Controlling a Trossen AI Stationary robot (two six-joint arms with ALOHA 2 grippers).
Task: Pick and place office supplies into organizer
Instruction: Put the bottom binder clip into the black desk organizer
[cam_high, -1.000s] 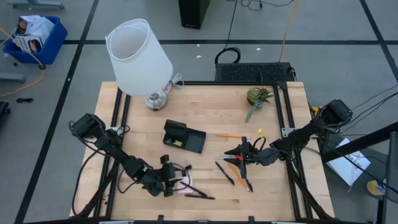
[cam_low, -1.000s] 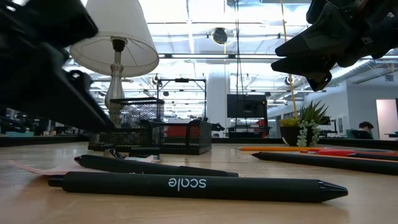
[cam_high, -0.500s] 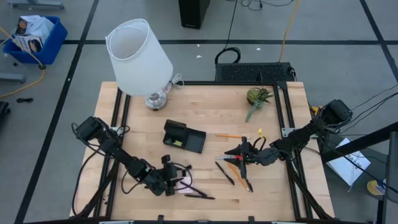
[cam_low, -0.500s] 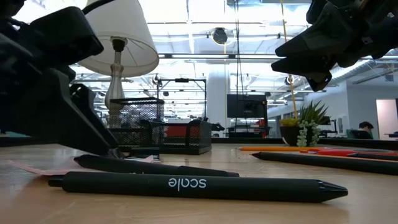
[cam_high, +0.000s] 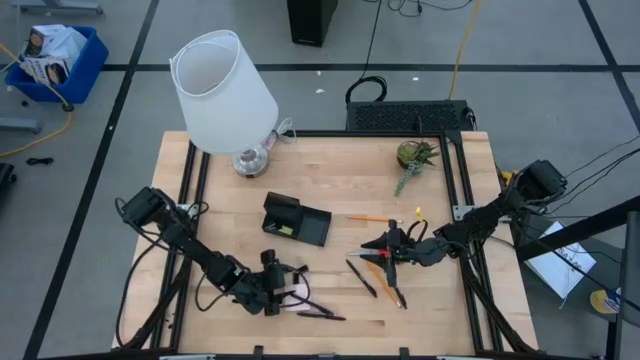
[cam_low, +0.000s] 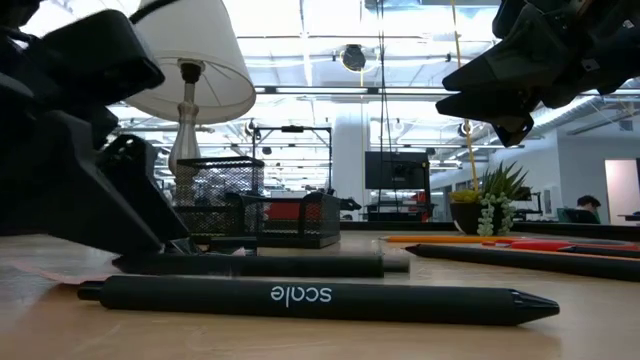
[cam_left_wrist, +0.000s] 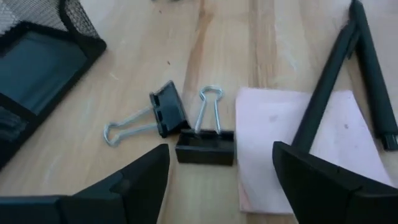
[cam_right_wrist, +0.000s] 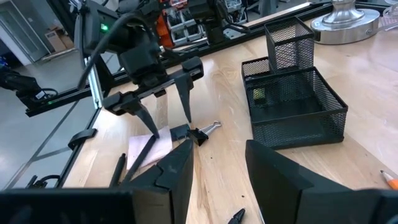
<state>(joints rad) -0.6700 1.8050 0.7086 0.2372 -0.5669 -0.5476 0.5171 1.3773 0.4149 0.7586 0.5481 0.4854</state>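
**Sorting barely begun**

The wooden surface carries nearly everything loose. The organizer sits mid-surface, holding at most a yellowish scrap. Scissors, pens and pencil lie near the right pincer, parted and empty. The left pincer spreads wide above two binder clips beside the pink pad.

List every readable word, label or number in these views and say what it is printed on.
"scale": white lettering, upside down in the low view, on the barrel of the nearest black pen.
Printing on the packages in the blue bin on the floor: too small to read.
No other text is legible on the organizer, the pink sticky-note pad or the binder clips.
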